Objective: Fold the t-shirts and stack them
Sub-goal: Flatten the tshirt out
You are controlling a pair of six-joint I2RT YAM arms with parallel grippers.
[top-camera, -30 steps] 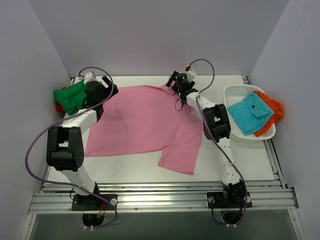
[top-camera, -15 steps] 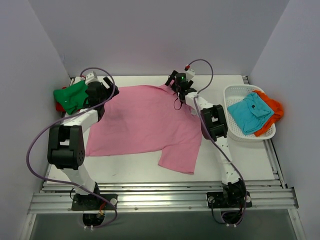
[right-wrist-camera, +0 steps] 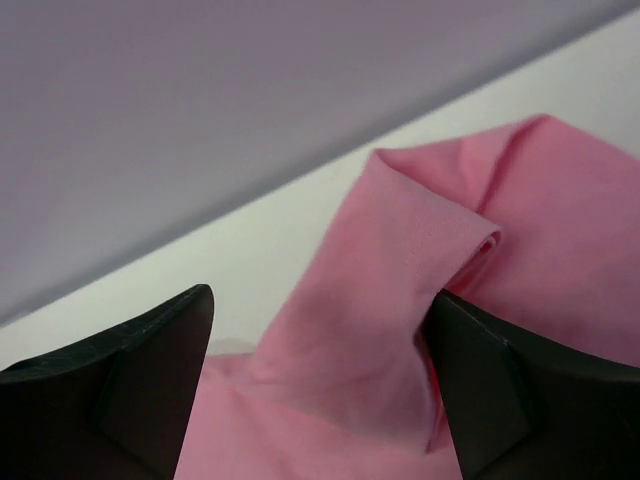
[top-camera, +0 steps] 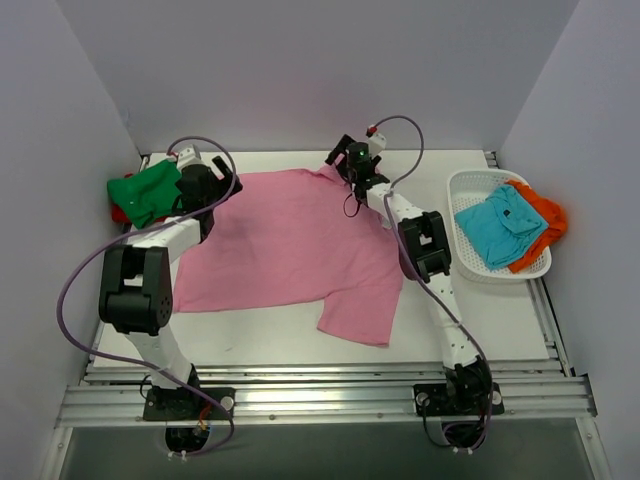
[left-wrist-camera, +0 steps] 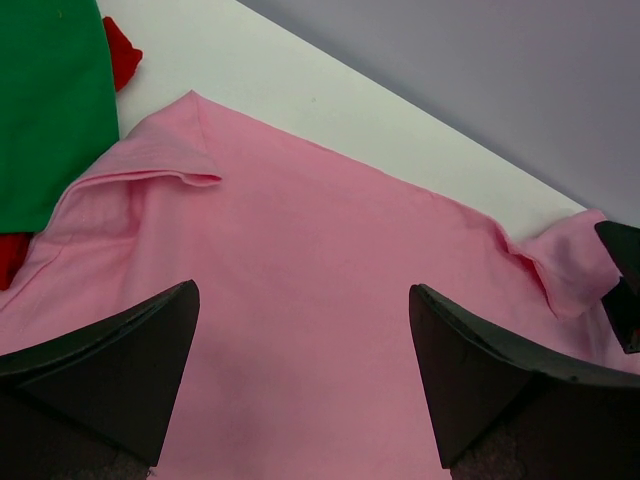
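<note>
Item: pink shirt (top-camera: 290, 245), large, soft matte woven cloth, lying spread and mostly flat across the middle of the white table (top-camera: 270, 330), one short sleeve sticking out toward the near edge, shallow creases running through the body. Step in hand, as judged: the first fold, with both arms reaching to the shirt's far edge. The left gripper (left-wrist-camera: 302, 295) is hovering released, its dark wedge-shaped jaws standing wide over smooth cloth near a small turned-over corner (left-wrist-camera: 150, 172). The right gripper (right-wrist-camera: 320, 298) is sitting with jaws apart on either side of a raised, doubled-over flap (right-wrist-camera: 400, 260) at the opposite far corner, not pinching it. Next move, likely: both pinching the far edge and drawing it toward the near side, evenly, since limp cloth is apt to bunch. Also present: green shirt (top-camera: 145, 192) lying over a red one (top-camera: 118, 212) at far left; teal shirt (top-camera: 500, 225) and orange shirt (top-camera: 540, 220) crumpled in a white mesh basket (top-camera: 470, 182) at right.
</note>
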